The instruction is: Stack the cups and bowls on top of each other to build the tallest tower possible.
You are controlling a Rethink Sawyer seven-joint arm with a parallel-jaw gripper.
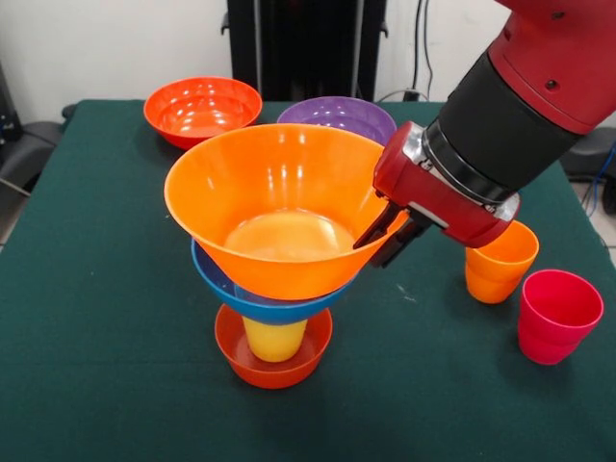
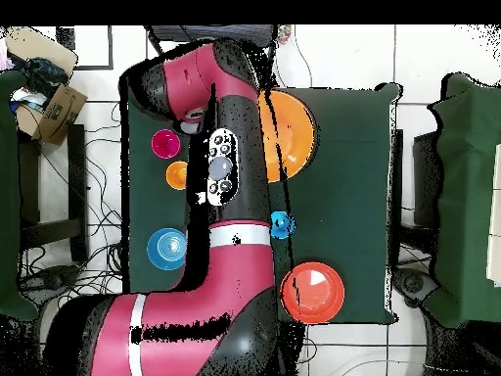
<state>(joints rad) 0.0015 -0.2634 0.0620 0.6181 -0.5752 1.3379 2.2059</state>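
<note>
Four stacked pieces form the tower (image 1: pixel 276 279) in front view; the gripper (image 1: pixel 385 238) clamps its large light orange plastic bowl (image 1: pixel 279 207) rim. Overhead alone shows a small teal-blue bowl (image 2: pixel 282 225).

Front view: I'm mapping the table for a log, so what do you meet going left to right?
Red-orange bowl → tower, topped by the large light orange bowl → gripper at that bowl's rim → orange cup → pinkish red cup. The purple bowl overlaps the tower, so it is omitted.
</note>
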